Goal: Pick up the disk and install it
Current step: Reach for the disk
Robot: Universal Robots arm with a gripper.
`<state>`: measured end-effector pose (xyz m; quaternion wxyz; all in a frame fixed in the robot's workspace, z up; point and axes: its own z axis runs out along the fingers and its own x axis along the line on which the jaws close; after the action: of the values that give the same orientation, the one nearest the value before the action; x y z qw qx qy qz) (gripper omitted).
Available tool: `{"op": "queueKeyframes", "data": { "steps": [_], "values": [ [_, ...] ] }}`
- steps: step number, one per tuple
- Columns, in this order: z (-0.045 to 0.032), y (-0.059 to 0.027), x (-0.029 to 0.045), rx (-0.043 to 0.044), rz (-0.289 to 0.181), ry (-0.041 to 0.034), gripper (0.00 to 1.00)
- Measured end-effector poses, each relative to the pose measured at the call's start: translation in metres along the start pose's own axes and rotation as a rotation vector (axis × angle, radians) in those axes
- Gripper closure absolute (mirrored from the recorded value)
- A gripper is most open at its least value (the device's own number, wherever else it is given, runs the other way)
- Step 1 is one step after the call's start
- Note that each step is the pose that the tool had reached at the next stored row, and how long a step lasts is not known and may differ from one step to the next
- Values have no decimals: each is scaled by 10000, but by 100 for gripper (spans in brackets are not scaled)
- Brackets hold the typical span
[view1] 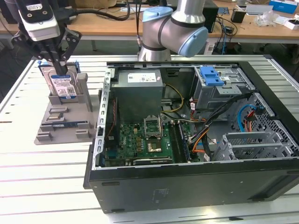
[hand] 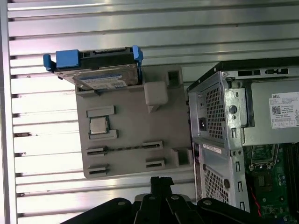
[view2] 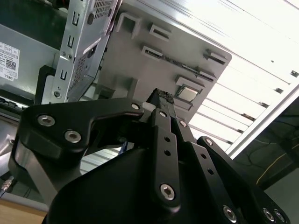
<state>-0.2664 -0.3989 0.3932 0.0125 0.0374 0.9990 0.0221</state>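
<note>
Disk (view1: 63,84) upright in grey holder (view1: 60,122), just beside open computer case (view1: 187,186). Gripper (view1: 58,65) above disk, fingers (view2: 162,121) together, holding nothing. Approach step, by my judgement: centre over top edge, square to blue bracket (hand: 67,59), clear of holder walls.

Disk (hand: 103,80) seated at grey fixture (hand: 128,123) end — open computer case (hand: 216,116) just beside fixture.

Robot arm, one unit:
- silver-grey metal arm tubes (view1: 189,9)
- rounded light-blue plastic joint caps (view1: 194,42)
- white-and-grey boxy wrist housing (view1: 41,18), far left
- black cable (view1: 100,14) running right from the housing
- matte black linkage-plate gripper (view1: 59,70) (view2: 161,100) (hand: 161,179)
- silver hex-socket screws (view2: 167,190) and small round holes in the gripper plates
</note>
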Motion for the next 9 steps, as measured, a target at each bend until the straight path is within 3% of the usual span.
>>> {"op": "queueKeyframes", "data": {
  "steps": [9],
  "values": [
    [-5, -12, 164, 0, 1, 0, 89]
  ]
}}
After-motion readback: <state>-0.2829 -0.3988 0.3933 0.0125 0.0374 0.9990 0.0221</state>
